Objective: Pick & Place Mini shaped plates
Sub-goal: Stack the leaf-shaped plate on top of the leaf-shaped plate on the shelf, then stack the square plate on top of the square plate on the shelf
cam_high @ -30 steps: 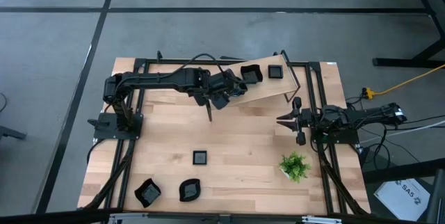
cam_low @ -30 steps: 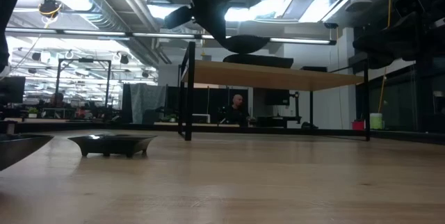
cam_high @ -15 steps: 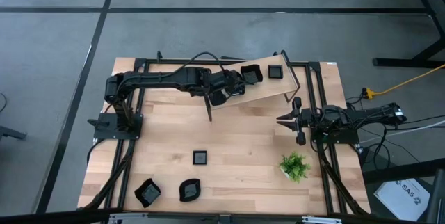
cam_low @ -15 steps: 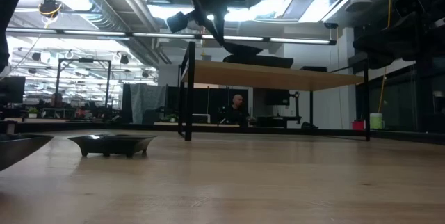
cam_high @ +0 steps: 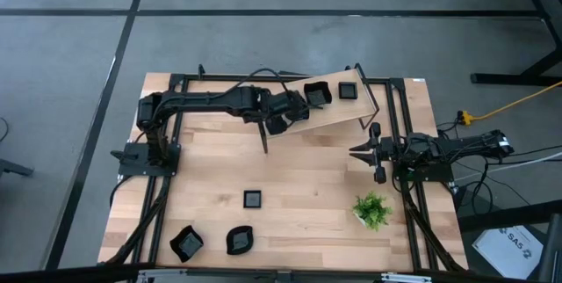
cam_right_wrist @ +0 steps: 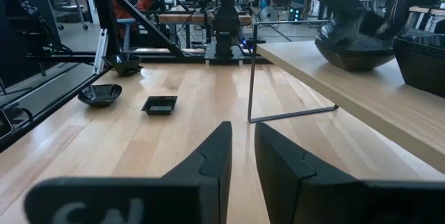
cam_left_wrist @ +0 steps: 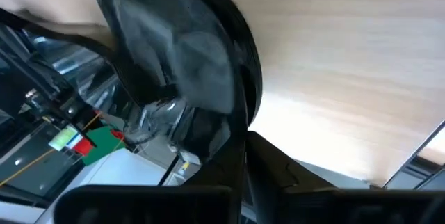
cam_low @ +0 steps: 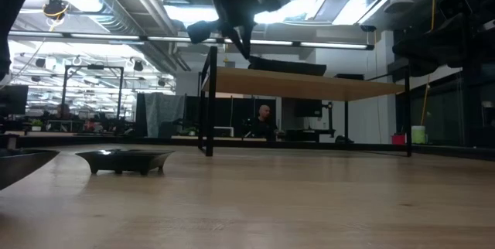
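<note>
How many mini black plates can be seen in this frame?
6. Three lie on the table near the front edge: square, leaf-like, round. Two sit on the raised shelf. One is in the left end effector at the shelf; others may be hidden.

One camera hangs high above, looking straight down on the whole pale wooden slatted surface (cam_high: 290,186) and the grey floor around it. A second sits at the level of that surface, facing across it into the room, close to a low black dish (cam_low: 124,160). The left wrist camera presses very near a glossy black rounded plate (cam_left_wrist: 181,78) against the raised light-wood shelf (cam_left_wrist: 348,64). The right wrist camera looks low along the surface toward the far frame. It shares that shelf (cam_right_wrist: 361,92) with the overhead view (cam_high: 338,107) and the level view (cam_low: 309,85).
</note>
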